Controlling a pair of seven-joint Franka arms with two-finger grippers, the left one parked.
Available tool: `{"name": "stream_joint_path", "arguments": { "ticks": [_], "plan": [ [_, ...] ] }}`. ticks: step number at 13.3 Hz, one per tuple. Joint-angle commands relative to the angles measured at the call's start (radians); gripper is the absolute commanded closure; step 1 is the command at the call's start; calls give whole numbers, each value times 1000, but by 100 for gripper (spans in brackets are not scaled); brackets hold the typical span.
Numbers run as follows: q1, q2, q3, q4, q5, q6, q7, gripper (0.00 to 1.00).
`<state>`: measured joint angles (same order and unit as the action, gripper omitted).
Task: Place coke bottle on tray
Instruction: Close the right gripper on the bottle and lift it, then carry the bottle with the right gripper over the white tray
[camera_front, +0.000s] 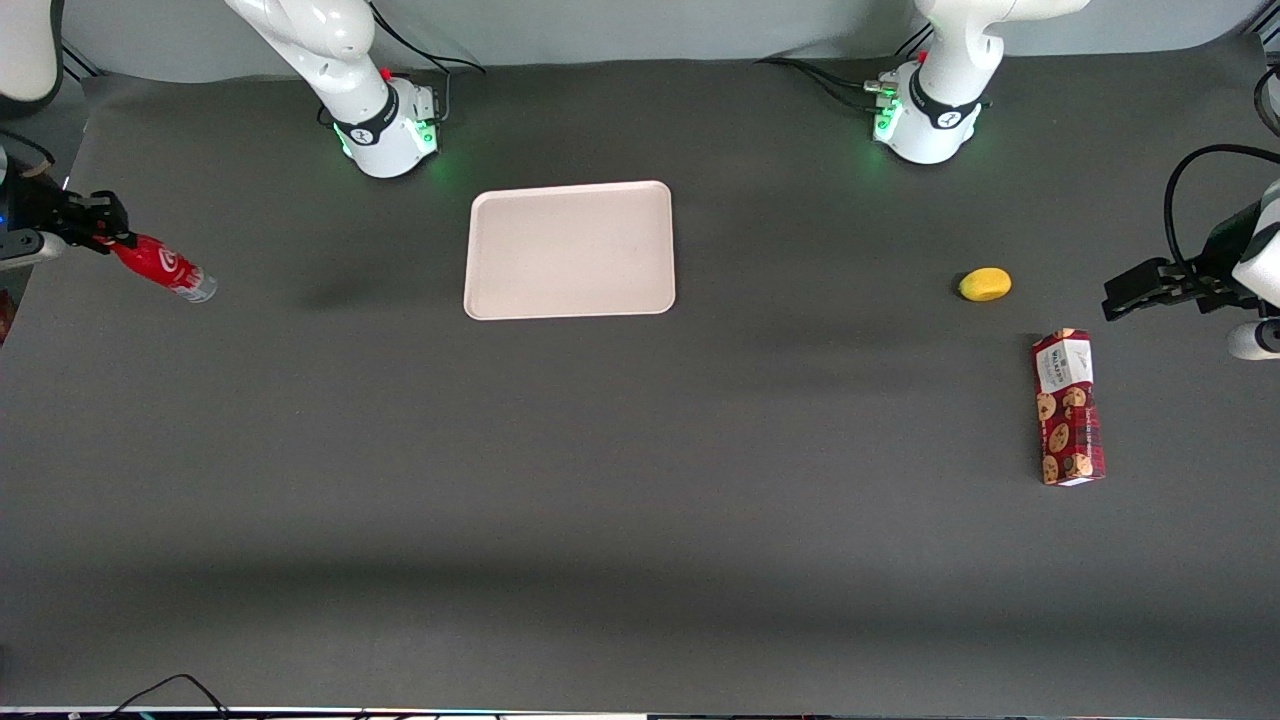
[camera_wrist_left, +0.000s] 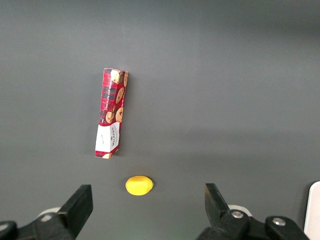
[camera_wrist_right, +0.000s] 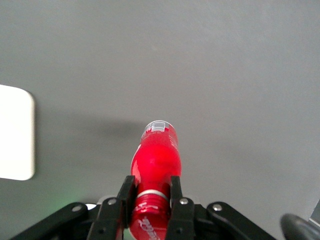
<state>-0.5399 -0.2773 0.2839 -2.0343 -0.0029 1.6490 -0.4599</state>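
A: Bottle (camera_front: 160, 266)?
B: Slim, red, white script, clear base. Held tilted above the table at the working arm's end, base toward the tray (camera_front: 569, 250), well apart from it.
A: Gripper (camera_front: 100, 238)?
B: Fingers (camera_wrist_right: 175, 192) clamped on the cap end.

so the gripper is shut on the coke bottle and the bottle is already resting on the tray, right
Not quite. The gripper is shut on the coke bottle, but the bottle is not on the tray. The front view shows it held in the air near the working arm's end of the table, well apart from the tray, which holds nothing.
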Motion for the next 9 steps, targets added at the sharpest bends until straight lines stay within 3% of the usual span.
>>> {"name": "stream_joint_path", "arguments": {
  "ticks": [1,3,6,9],
  "plan": [
    [6,4,169,132,75,-101,215,100],
    [6,10,320,135,182,-92,449,100],
    [6,26,532,117,253,12,720,100],
    [32,12,603,2,322,73,790,100]
  ]
}}
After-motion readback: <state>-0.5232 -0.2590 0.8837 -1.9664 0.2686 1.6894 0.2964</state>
